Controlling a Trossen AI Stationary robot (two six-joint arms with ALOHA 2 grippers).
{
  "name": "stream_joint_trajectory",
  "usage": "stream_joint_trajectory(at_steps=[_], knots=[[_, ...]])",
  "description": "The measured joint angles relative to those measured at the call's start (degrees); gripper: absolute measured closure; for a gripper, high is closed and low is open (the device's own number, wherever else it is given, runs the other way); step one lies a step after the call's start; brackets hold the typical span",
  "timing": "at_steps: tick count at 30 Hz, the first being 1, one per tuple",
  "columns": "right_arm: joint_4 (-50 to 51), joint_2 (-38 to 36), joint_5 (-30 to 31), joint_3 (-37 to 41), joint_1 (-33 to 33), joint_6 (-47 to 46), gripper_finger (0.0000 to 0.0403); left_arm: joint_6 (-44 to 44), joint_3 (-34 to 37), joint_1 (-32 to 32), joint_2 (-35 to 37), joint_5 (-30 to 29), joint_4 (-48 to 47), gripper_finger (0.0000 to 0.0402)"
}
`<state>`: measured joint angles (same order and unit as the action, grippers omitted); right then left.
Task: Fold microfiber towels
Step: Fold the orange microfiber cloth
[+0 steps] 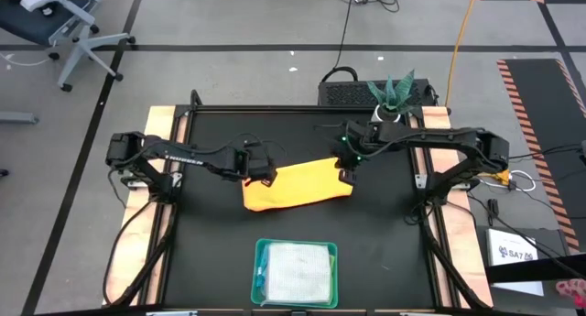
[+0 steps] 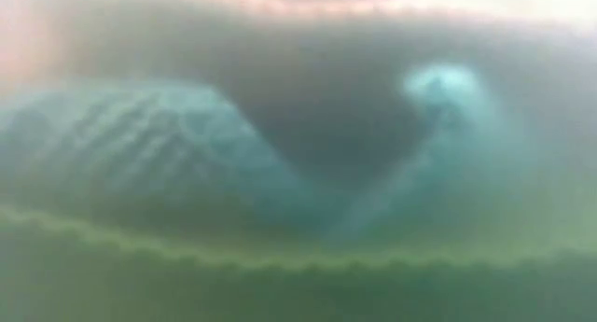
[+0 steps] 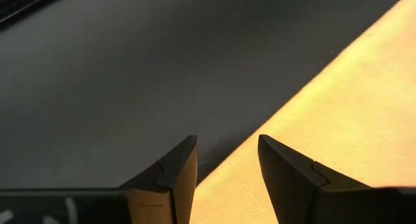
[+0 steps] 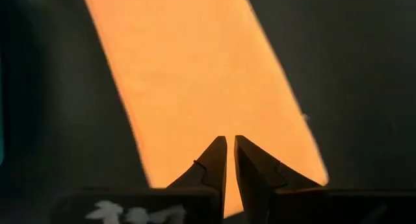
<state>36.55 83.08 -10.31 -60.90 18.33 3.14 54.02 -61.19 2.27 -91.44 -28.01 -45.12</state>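
Your yellow-orange towel lies as a folded strip mid-desk, with bare black surface all round its edges. The left tool sits at its left end, fingers apart over the edge. The right tool hovers above the right end, fingers nearly together. Nearer the front edge, the teal tray holds a pale grey-white towel.

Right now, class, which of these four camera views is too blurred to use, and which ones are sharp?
Low view: a blue-green haze with soft ridged shapes, nothing nameable. High view: evenly lit, the yellow-orange towel crisp on the black table. Left wrist view: sharp, towel edge between the left gripper fingers. Right wrist view: sharp, towel glowing under the right gripper.
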Motion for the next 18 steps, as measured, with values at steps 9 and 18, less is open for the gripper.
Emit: stream_joint_trajectory(at_steps=[9,18], knots=[[-4.0,0.0,0.0,2.9,3.5,-0.3,0.0383,-0.4,4.7,3.8,0.0,9.8,3.1,0.0236],[-7.5,0.0,-0.4,5.9,4.2,-2.9,0.0383,0.3,11.9,3.2,0.0,17.3,11.0,0.0236]])
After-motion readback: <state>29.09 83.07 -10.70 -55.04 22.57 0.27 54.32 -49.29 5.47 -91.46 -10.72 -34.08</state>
